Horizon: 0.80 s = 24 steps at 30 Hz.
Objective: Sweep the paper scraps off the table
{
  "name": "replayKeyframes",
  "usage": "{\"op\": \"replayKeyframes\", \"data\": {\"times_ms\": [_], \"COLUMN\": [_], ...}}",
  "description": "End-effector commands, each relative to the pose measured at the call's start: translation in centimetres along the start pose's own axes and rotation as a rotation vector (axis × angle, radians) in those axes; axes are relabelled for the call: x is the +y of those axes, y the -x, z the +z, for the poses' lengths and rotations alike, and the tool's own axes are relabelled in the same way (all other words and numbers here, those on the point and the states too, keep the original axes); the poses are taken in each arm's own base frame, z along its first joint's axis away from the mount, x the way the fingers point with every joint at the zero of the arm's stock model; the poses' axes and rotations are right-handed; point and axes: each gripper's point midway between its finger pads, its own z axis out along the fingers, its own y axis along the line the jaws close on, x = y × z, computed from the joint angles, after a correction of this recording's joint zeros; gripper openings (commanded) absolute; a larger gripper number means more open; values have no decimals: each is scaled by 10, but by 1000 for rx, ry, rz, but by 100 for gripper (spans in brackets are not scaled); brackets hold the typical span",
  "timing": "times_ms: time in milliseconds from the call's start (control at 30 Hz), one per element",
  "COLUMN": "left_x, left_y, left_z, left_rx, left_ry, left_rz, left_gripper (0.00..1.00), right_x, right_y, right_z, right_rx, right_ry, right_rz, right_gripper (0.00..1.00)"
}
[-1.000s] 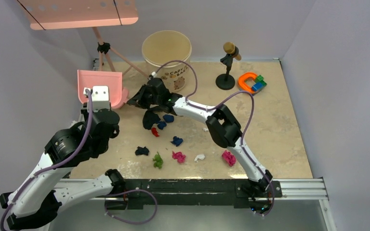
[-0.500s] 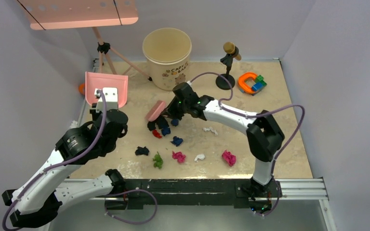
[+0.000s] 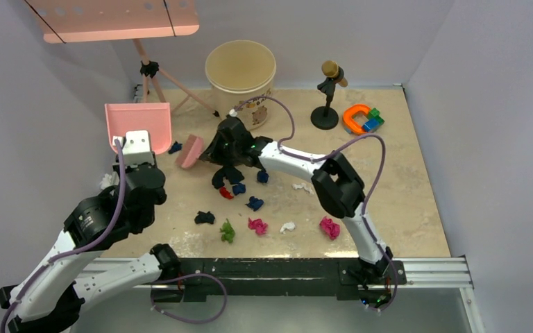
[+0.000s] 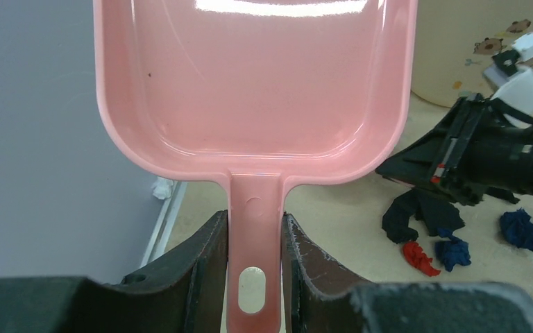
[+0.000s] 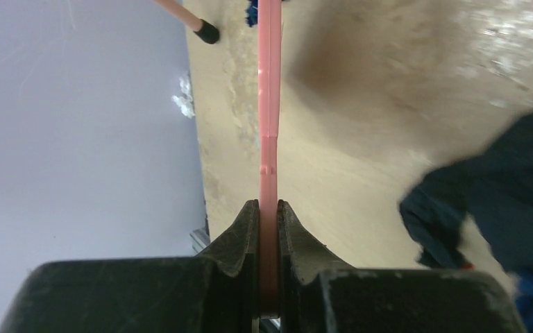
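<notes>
Left wrist view: we see the left gripper clamping the flat handle of the glossy pink plastic dustpan. Our right gripper pinches the thin pink brush, swung leftward since before; crumpled paper scraps dot the speckled table.

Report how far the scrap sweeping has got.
Done: nothing collected; the pink dustpan looks empty. In hand: the left gripper clamps the dustpan's handle, the right gripper clamps the pink brush, and one dark blue scrap lies between brush and dustpan. Left: about ten paper scraps spread across the table.
</notes>
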Motion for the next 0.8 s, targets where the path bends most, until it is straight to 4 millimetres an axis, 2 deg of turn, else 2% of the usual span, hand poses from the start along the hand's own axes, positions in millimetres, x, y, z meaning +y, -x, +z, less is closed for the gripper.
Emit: {"op": "replayKeyframes", "data": {"times_ms": [0, 33, 200, 300, 400, 467, 567, 633, 767], "left_x": [7, 6, -2, -4, -5, -4, -5, -4, -5], "left_y": [9, 9, 6, 5, 3, 2, 1, 1, -2], "left_z": [1, 2, 3, 4, 4, 4, 5, 5, 5], "left_rx": [-48, -52, -43, -39, -39, -38, -39, -40, -38], "left_ry": [36, 36, 5, 1, -1, 0, 0, 3, -3], "left_rz": [-39, -40, -31, -26, -27, -27, -29, -34, -35], "left_gripper": [0, 0, 0, 0, 0, 0, 0, 0, 0], "right_x": [67, 62, 63, 44, 21, 1, -24, -49, -63], "right_y": [5, 4, 9, 7, -2, -7, -15, -17, -6], "right_z": [12, 20, 51, 67, 70, 63, 39, 17, -39], "right_rx": [-59, -64, -102, -95, -68, -64, -63, -91, -171], "right_ry": [185, 175, 223, 133, 33, -51, -131, -198, -267], "right_rz": [-1, 22, 98, 162, 217, 241, 281, 282, 222], "right_gripper": [0, 0, 0, 0, 0, 0, 0, 0, 0]}}
